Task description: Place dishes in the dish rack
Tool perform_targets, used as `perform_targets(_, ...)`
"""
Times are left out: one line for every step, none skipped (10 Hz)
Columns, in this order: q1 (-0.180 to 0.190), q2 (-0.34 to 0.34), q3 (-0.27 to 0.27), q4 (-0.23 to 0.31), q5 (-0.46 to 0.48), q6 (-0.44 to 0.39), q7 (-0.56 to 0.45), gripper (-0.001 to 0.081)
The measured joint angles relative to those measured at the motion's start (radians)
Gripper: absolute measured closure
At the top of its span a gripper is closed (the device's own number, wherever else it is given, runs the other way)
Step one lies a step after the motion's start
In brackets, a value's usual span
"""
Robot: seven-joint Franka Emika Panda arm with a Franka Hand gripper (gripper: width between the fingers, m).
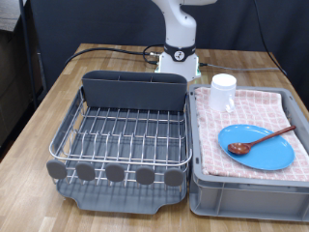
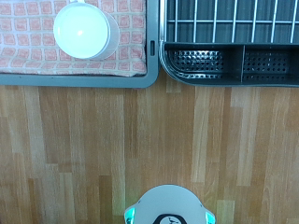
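Observation:
The light-blue plate (image 1: 258,147) lies on the pink checked cloth in the grey bin, with the dark-brown wooden spoon (image 1: 261,140) resting across it. The white cup (image 1: 223,93) stands on the cloth at the bin's far corner; it also shows in the wrist view (image 2: 84,30). The silver wire dish rack (image 1: 121,135) on its dark grey tray sits at the exterior view's left with nothing on its wires, its utensil trough (image 1: 133,90) at the back; the trough also shows in the wrist view (image 2: 229,62). The gripper does not show in either view; only the arm's base is seen.
The grey bin (image 1: 246,188) with the pink cloth stands at the exterior view's right, close beside the rack. The robot base (image 1: 179,58) stands behind both on the wooden table (image 2: 140,140). Cables run along the table's far edge.

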Motion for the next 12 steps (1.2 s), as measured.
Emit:
perform_targets(0.0, 0.003, -0.002, -0.002, 0.001, 0.021, 0.001, 0.0004)
perform_targets(-0.003, 0.015, -0.006, -0.009, 0.003, 0.083, 0.031, 0.0004)
perform_targets(-0.008, 0.043, -0.007, -0.012, 0.007, 0.141, 0.063, 0.0004)
perform_targets(-0.008, 0.081, -0.008, -0.011, 0.01, 0.196, 0.076, 0.0004)
perform_targets(-0.008, 0.123, -0.005, -0.004, 0.01, 0.238, 0.108, 0.0004)
perform_targets(-0.016, 0.168, 0.009, 0.015, 0.02, 0.249, 0.22, 0.0004)
perform_targets(-0.026, 0.215, 0.033, 0.043, 0.021, 0.249, 0.349, 0.0004)
perform_targets(-0.031, 0.263, 0.057, 0.074, 0.021, 0.244, 0.439, 0.0004)
perform_targets(-0.04, 0.315, 0.068, 0.123, 0.019, 0.216, 0.499, 0.0004)
perform_targets(-0.038, 0.313, 0.067, 0.121, 0.019, 0.221, 0.478, 0.0004)
perform_targets(-0.037, 0.313, 0.07, 0.115, 0.021, 0.23, 0.485, 0.0004)
perform_targets(-0.034, 0.314, 0.087, 0.105, 0.024, 0.246, 0.523, 0.0004)
